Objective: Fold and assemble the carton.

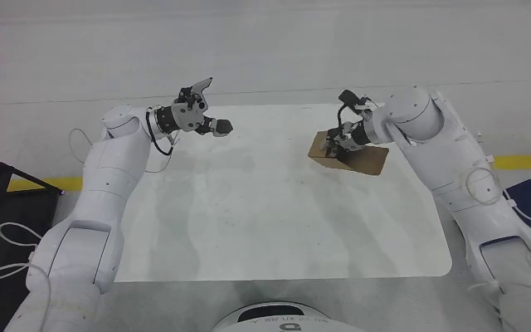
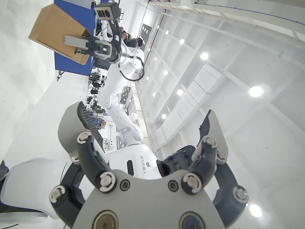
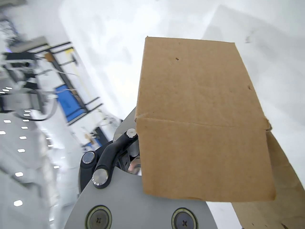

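Note:
The brown cardboard carton [image 1: 358, 156] is a partly folded box held tilted over the far right part of the white table [image 1: 274, 216]. My right gripper [image 1: 338, 143] is shut on one of its walls; in the left wrist view one finger [image 2: 71, 40] lies flat on the outside of the carton [image 2: 53, 28]. In the right wrist view the carton [image 3: 200, 110] fills the space in front of the wrist and hides the fingertips. My left gripper [image 1: 213, 106] is raised above the table's far left corner, open and holding nothing, with its two fingertips spread wide [image 2: 147, 120].
The table's far edge runs just behind both grippers. A black frame [image 1: 21, 181] stands on the floor off the table's left side, and a yellow floor line [image 1: 514, 160] passes on the right. The table's middle and front are bare.

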